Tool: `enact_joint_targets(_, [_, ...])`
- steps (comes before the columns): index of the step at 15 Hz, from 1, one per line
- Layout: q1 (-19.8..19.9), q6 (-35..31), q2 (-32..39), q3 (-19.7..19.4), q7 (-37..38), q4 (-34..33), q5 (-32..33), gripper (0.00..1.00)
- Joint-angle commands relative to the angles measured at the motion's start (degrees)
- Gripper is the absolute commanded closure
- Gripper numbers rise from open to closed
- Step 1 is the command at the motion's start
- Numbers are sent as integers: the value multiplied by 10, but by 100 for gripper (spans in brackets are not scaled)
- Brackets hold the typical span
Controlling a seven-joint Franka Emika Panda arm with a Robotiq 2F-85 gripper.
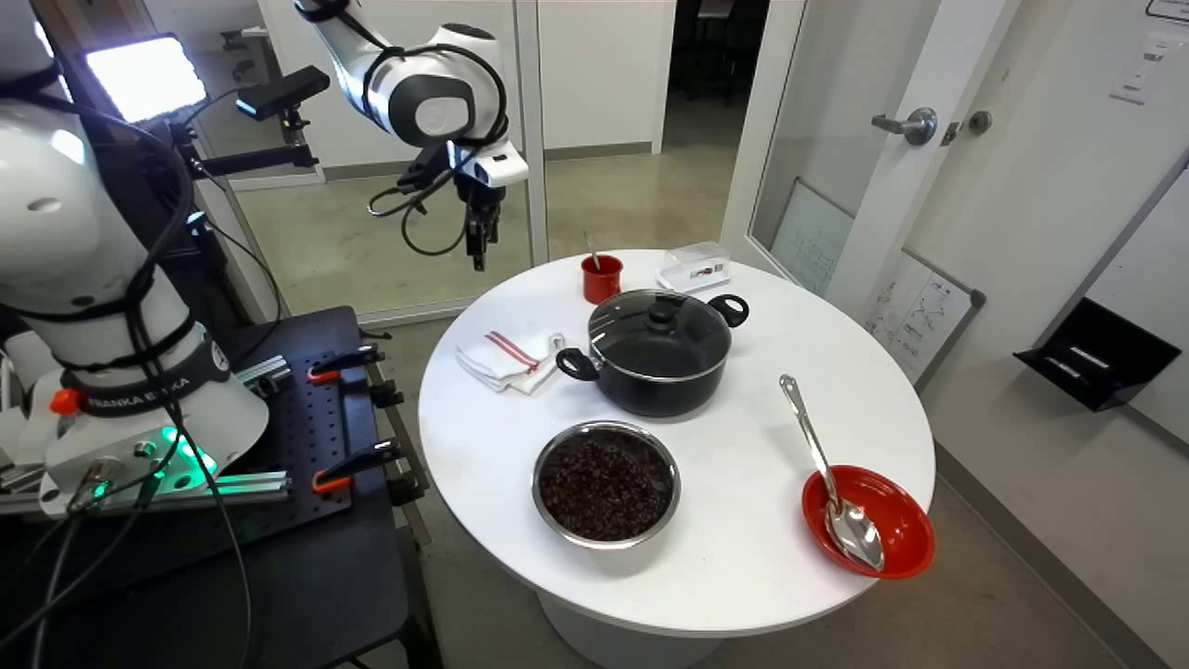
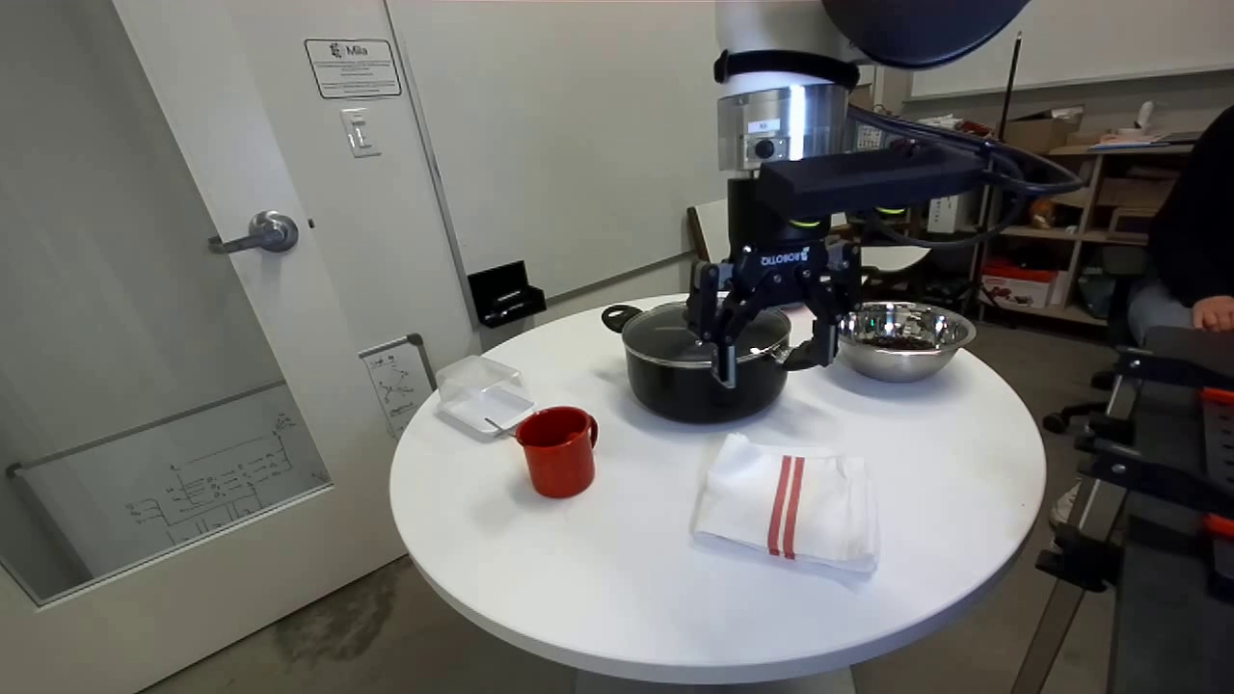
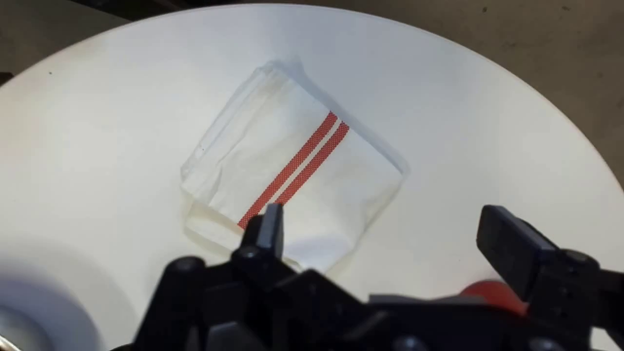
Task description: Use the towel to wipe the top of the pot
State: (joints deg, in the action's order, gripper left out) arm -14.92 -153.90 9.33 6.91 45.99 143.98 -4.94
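Note:
The towel [image 1: 502, 362] is a folded white cloth with two red stripes, lying flat on the table; the wrist view shows it from nearer. Just beyond it stands the black pot [image 1: 661, 386], lid on, with a knob and two side handles; the pot [image 2: 699, 390] is partly hidden behind my gripper. My gripper [image 2: 770, 366] hangs fingers-down, well above the table top. In the wrist view the gripper [image 3: 382, 217] is wide open with nothing between its fingers, one finger overlapping the towel's striped part in the picture.
A red cup [image 2: 559, 463] with a utensil stands by the pot, near a clear plastic box [image 2: 482, 395]. The steel bowl [image 2: 892, 364] has dark contents. A red bowl [image 1: 906, 520] with a large spoon [image 1: 855, 534] sits at the edge of the round white table [image 1: 743, 557].

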Motion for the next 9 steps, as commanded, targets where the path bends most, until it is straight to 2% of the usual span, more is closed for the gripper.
enact_joint_targets(1, [-11, -25, 42, -3, 75, -26, 10, 0])
enact_joint_targets(3, [-10, -63, 77, -1, 78, -41, -3, 0])
enact_joint_targets(7, [-9, -167, 137, -23, 65, -59, -11, 0])
enact_joint_targets(9, [-14, -177, 157, -37, 65, -63, -21, 0])
